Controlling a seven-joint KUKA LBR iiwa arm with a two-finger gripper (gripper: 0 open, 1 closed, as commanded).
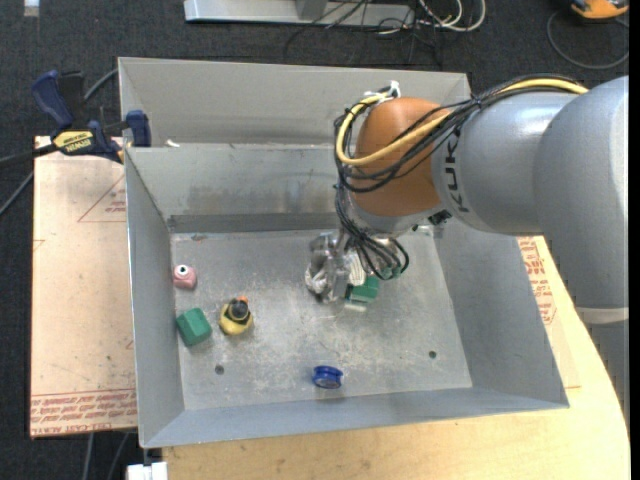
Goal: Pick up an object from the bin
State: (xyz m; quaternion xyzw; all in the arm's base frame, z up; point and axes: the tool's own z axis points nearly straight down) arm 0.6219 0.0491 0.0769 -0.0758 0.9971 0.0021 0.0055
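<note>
Your jaws hang low over the bin (455, 363) floor. The small green piece (366, 289) lies just beside them, on the arm's side. I cannot tell how far they are open. Bring them squarely around this piece before closing, I think, then lift straight.

only the black letters "ku" can be read, on the grey arm (520, 158).

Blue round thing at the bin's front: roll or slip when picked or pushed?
The blue round thing looks low and flat, so it probably won't roll. Small, so likely light. Lying flush on the bin floor, it may slide when pushed.
</note>
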